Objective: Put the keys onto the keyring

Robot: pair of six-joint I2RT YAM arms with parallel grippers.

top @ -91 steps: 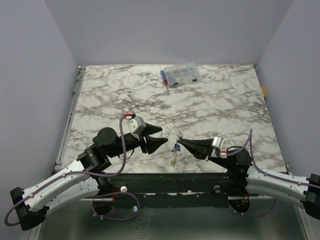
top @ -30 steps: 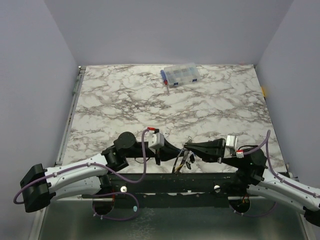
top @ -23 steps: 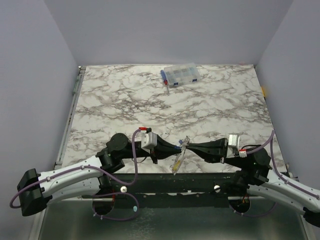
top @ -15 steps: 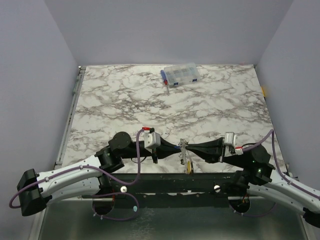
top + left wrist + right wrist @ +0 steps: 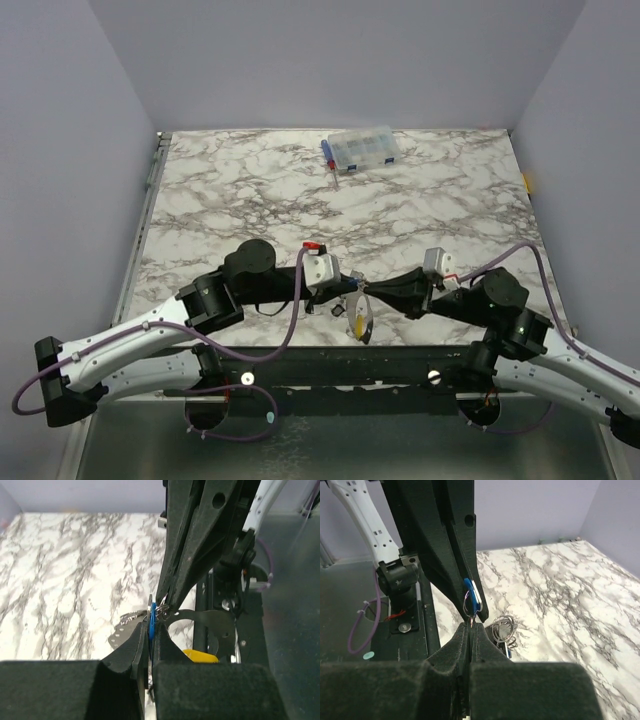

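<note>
My two grippers meet tip to tip high above the table's near edge. The left gripper is shut on a small blue key. Facing it, the right gripper is shut on the thin wire of the keyring, whose loop passes through the blue key. More keys, among them a yellow one, hang in a bunch below the tips. A coil of silver rings shows beside my right fingers.
A clear compartment box with blue parts stands at the far edge of the marble table, a small red-and-blue stick beside it. The black frame rail runs right under the grippers. Purple cables loop off both arms.
Three seconds ago the left gripper stood open, apart from the keys. Within the last second both wrists shifted slightly away from the near edge and the hanging bunch swung. Both stayed shut.
</note>
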